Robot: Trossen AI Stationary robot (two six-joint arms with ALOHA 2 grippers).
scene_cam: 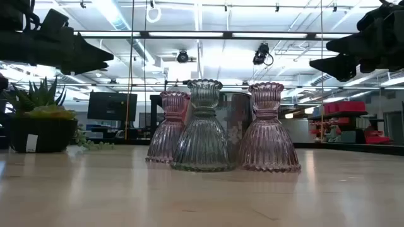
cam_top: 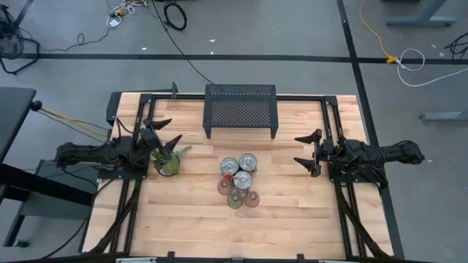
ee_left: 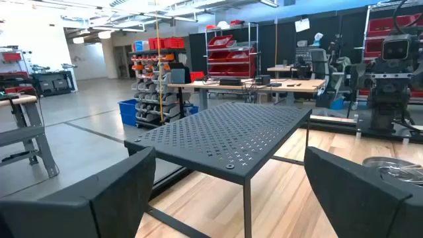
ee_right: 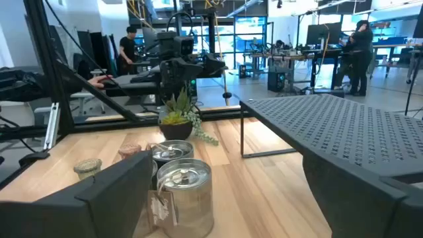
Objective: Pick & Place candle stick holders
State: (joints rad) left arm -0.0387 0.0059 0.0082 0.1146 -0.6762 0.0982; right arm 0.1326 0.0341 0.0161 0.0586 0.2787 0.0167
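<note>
Three shiny silver tins (cam_top: 240, 171) stand close together on the wooden table (cam_top: 292, 219), just nearer than the black mesh stand. Three tinted glass holders (cam_top: 237, 196) stand on their wide bases just in front of them; the low view shows two pinkish ones (scene_cam: 268, 129) and an olive one (scene_cam: 202, 129). My left gripper (cam_top: 170, 131) is open and empty above the table's left side, by the potted plant. My right gripper (cam_top: 300, 150) is open and empty at the right side, facing the tins (ee_right: 185, 192).
The black mesh stand (cam_top: 241, 109) stands at the table's far middle. A small spiky potted plant (cam_top: 170, 162) sits right beside my left gripper. Bare wood lies toward the near edge. People stand in the room beyond (ee_right: 129, 41).
</note>
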